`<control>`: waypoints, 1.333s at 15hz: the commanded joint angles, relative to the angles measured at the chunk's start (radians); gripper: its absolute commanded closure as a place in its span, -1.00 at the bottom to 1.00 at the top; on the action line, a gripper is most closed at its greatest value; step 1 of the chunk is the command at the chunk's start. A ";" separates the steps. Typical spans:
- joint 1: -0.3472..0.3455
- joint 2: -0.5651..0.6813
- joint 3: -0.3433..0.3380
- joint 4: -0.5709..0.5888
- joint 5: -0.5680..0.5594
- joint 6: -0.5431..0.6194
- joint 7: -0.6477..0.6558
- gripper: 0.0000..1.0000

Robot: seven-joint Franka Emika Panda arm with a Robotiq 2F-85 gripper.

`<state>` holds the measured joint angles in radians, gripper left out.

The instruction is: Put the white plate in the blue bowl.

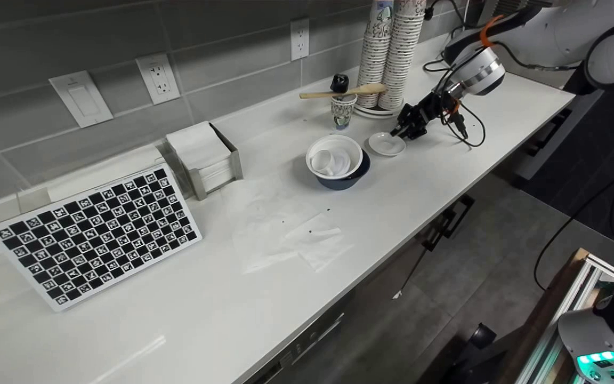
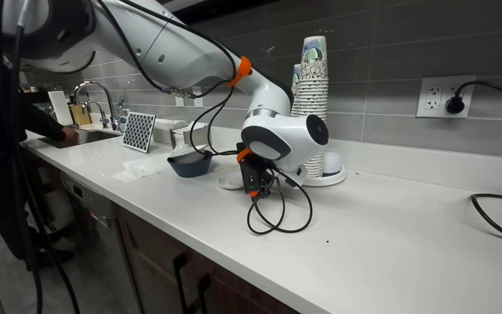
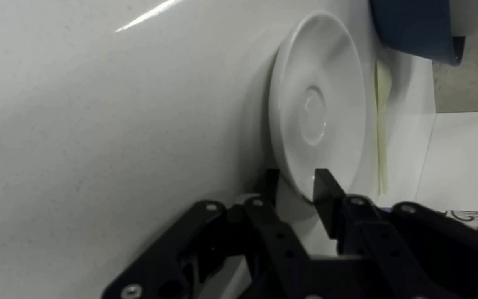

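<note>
Wrist view: how does your gripper (image 3: 295,185) stand?

— Two fingers (image 3: 326,189) apart, the rim of one plate (image 3: 318,108) between them; it lies on your counter (image 3: 98,124), near one blue bowl (image 3: 409,31); in an exterior view, that holds one white bowl (image 1: 339,141), one cup (image 1: 322,162) inside.

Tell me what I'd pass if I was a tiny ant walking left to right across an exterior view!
In an exterior view: checkered board, napkin holder, blue bowl, white plate, end effector.
</note>
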<state>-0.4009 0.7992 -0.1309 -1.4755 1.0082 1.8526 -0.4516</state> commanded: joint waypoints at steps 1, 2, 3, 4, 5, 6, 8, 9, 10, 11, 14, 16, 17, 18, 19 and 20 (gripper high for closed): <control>0.009 0.027 0.001 0.030 -0.027 0.043 0.030 0.96; 0.009 0.026 0.001 0.028 -0.027 0.051 0.030 0.99; 0.009 0.024 0.003 0.025 -0.025 0.056 0.029 1.00; 0.008 0.018 0.004 0.023 -0.022 0.056 0.026 0.98; 0.007 0.015 0.005 0.021 -0.020 0.060 0.023 0.93; 0.005 0.008 0.007 0.017 -0.017 0.061 0.018 0.93; 0.002 -0.024 0.008 -0.005 -0.011 0.074 -0.005 0.93; 0.001 -0.052 0.009 -0.027 -0.006 0.095 -0.035 0.93; 0.003 -0.093 0.009 -0.065 -0.005 0.131 -0.090 0.93; 0.008 -0.135 0.006 -0.102 -0.011 0.170 -0.140 0.93; 0.022 -0.209 0.006 -0.167 -0.007 0.291 -0.245 0.94; 0.034 -0.242 0.009 -0.202 -0.009 0.353 -0.283 0.94; 0.043 -0.258 0.010 -0.222 -0.015 0.374 -0.296 0.94; 0.052 -0.270 0.010 -0.240 -0.028 0.382 -0.303 0.94; 0.064 -0.280 0.010 -0.259 -0.044 0.391 -0.307 0.94; 0.076 -0.299 0.010 -0.285 -0.061 0.393 -0.309 0.95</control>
<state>-0.3554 0.5746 -0.1270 -1.6591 0.9946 2.2048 -0.7365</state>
